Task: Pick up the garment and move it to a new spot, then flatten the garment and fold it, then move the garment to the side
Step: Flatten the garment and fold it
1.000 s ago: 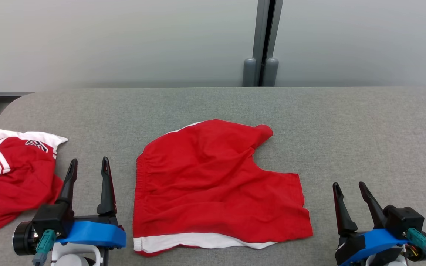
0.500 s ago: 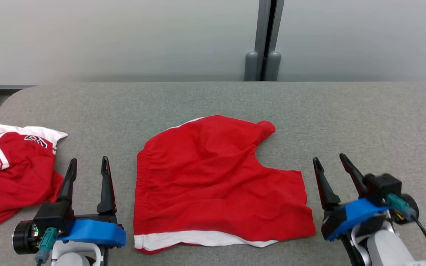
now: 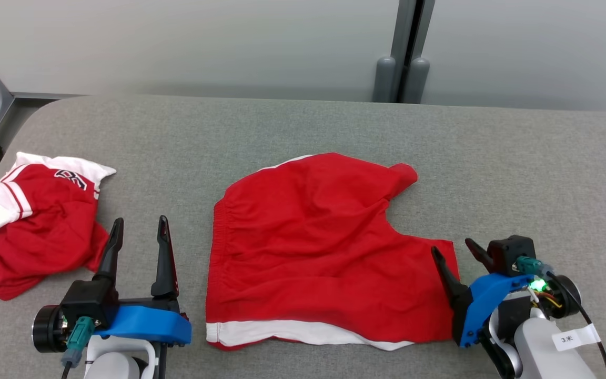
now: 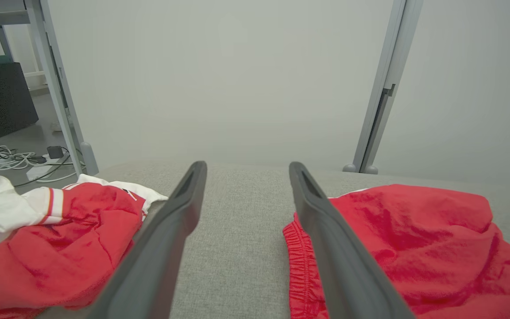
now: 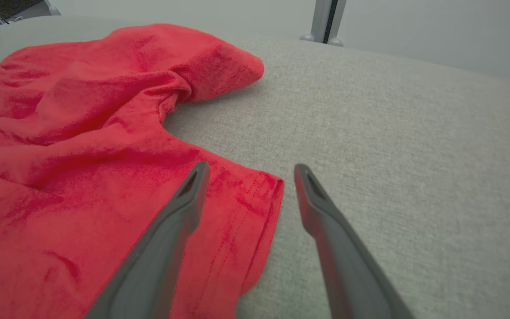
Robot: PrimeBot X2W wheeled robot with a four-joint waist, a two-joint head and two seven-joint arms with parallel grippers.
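i held my right claw spread over a corner of the shorts; left claw spread too, shorts to its right.

The shorts are red with a white stripe. The jersey is red and white. The bench is gray. Each gripper has dark fingers.

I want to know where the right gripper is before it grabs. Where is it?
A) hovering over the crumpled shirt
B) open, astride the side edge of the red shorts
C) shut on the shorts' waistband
B: in the right wrist view the right gripper is open, with one finger over the red shorts, the other over bare table, and the cloth's edge between them.
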